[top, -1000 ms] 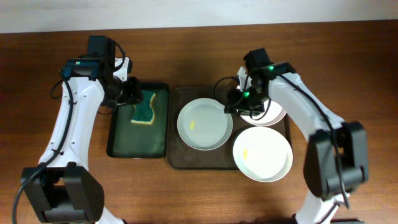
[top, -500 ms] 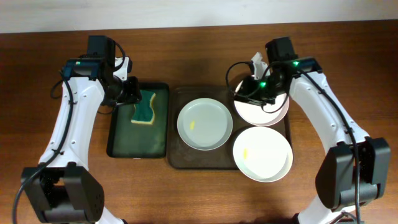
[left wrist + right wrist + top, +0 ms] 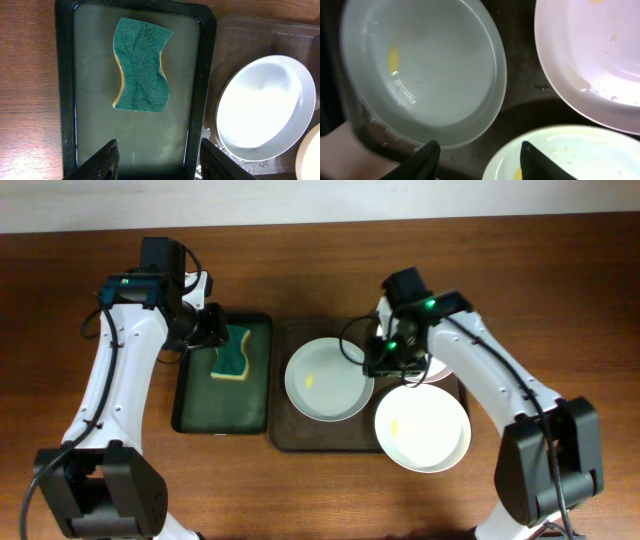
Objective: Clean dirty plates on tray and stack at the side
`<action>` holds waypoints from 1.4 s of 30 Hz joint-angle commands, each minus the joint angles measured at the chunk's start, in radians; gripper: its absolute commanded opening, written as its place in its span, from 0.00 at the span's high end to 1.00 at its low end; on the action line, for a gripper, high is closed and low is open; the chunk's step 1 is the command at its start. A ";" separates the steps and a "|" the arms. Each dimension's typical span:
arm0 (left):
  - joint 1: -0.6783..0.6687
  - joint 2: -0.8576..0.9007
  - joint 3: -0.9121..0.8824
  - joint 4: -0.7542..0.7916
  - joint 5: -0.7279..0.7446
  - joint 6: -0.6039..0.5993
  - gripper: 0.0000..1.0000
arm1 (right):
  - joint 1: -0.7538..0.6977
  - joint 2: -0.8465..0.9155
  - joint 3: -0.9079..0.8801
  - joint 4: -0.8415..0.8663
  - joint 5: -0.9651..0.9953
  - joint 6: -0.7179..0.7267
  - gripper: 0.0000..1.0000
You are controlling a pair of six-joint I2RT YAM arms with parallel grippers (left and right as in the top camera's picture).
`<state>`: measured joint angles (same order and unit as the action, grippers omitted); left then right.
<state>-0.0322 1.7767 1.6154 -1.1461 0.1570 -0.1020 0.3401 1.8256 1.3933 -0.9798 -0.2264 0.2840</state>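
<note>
Three white plates lie on the dark brown tray. The left plate has a yellow smear and also shows in the left wrist view and the right wrist view. The front right plate has a yellow smear and overhangs the tray's front edge. The back right plate is mostly hidden under my right arm; the right wrist view shows it. My right gripper is open and empty above the gap between the plates. My left gripper is open and empty over the green tray.
A narrower dark green black-rimmed tray stands left of the brown tray and holds a green and yellow sponge, also in the left wrist view. The table is brown wood.
My right arm swung out to the back right, then came back left and forward over the gap between the plates. The left arm and the plates have not moved.
</note>
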 commanded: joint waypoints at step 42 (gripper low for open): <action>0.003 0.008 -0.006 -0.006 0.003 0.001 0.50 | -0.015 0.050 -0.217 0.344 -0.025 0.103 0.71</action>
<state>-0.0322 1.7767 1.6154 -1.1511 0.1574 -0.1020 0.3279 1.8374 1.1812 -0.6415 -0.2451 0.3859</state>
